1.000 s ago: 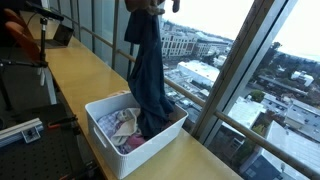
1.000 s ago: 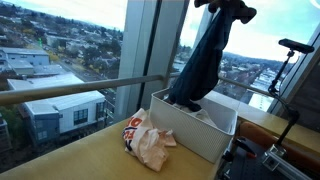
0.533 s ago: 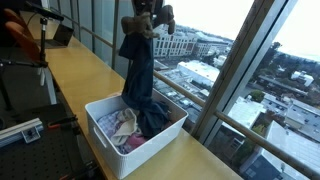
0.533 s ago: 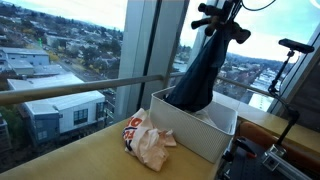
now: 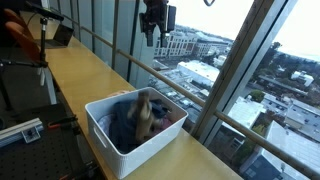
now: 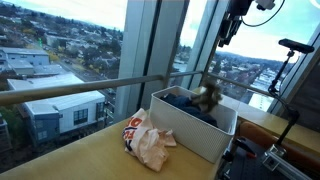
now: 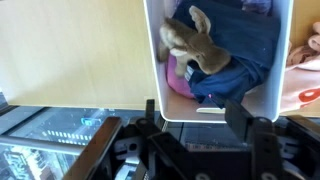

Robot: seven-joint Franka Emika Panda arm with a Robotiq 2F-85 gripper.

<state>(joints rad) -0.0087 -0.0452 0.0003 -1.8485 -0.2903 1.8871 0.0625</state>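
Note:
A white bin [image 5: 104,139] [image 6: 188,130] stands on the long wooden table by the window. A dark blue garment [image 5: 124,122] [image 6: 186,98] with a tan stuffed toy on it [image 5: 146,110] [image 6: 208,97] lies heaped in the bin, over a pink cloth [image 7: 179,76]. My gripper [image 5: 153,32] [image 6: 229,30] hangs well above the bin, open, with nothing between its fingers. In the wrist view the gripper [image 7: 195,118] looks straight down at the bin [image 7: 154,85] and the blue garment [image 7: 236,52]; both dark fingers [image 7: 240,113] stand wide apart.
A crumpled white and pink cloth [image 6: 148,140] [image 7: 305,75] lies on the table beside the bin. Window glass and a rail [image 5: 185,95] run along the table's far edge. A laptop [image 5: 60,35] sits further along the table, a black plate [image 5: 20,130] by its near side.
The gripper has opened and let go of the blue garment. The garment, which hung from the gripper into the bin, has dropped and now lies in the bin.

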